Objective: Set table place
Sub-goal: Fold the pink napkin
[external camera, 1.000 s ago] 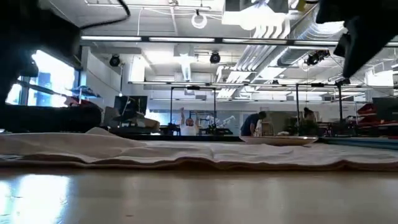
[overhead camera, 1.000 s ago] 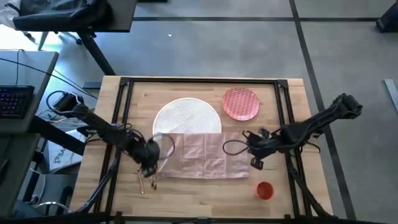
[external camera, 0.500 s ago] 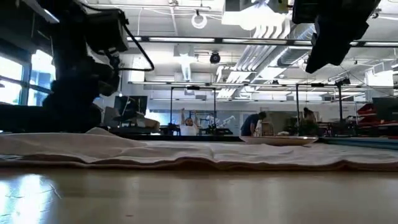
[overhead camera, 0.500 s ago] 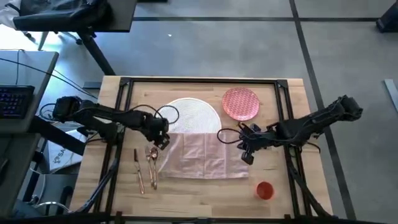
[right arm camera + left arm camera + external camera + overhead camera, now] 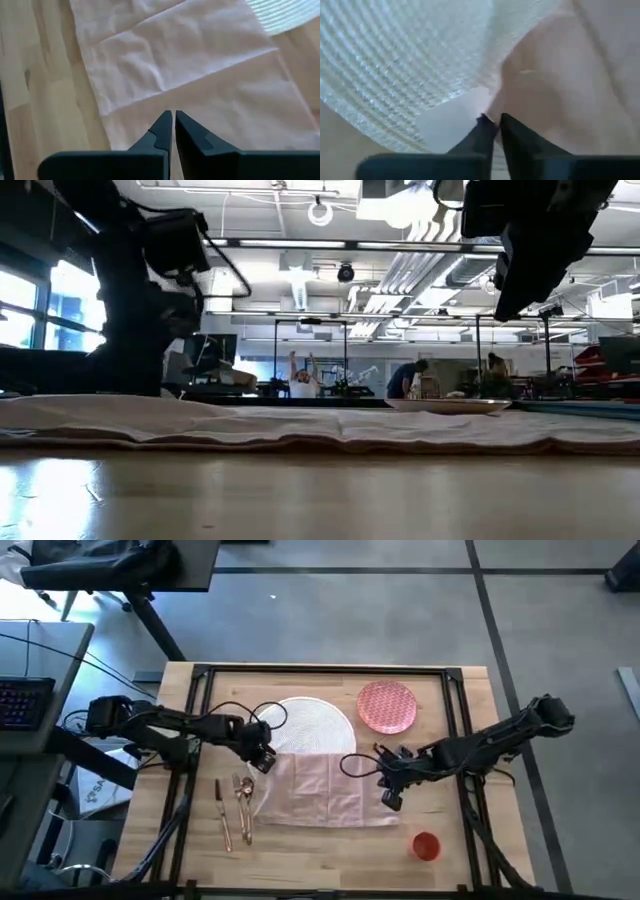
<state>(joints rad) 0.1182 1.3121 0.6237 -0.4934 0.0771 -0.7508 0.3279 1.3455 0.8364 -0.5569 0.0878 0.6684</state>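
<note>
Napkin (image 5: 325,788) lies flat mid-bench (image 5: 470,850), far edge overlapping white placemat (image 5: 300,725), likely being spread as base for setting.
Left pincer (image 5: 262,758) at napkin's far-left corner, over placemat rim, fingers nearly closed; grasping cloth or not: cannot tell.
Right pincer (image 5: 390,785) above napkin's right edge, clenched, holding nothing.
Cutlery (image 5: 236,808) just left of napkin.
Pink plate (image 5: 387,706) beyond napkin, right.
Cup (image 5: 426,846) near-right of napkin.

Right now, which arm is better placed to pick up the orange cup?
Probably the right. The right gripper hangs over the napkin's right edge, nearer the orange cup. The left gripper is at the napkin's far corner, by the white placemat.
</note>
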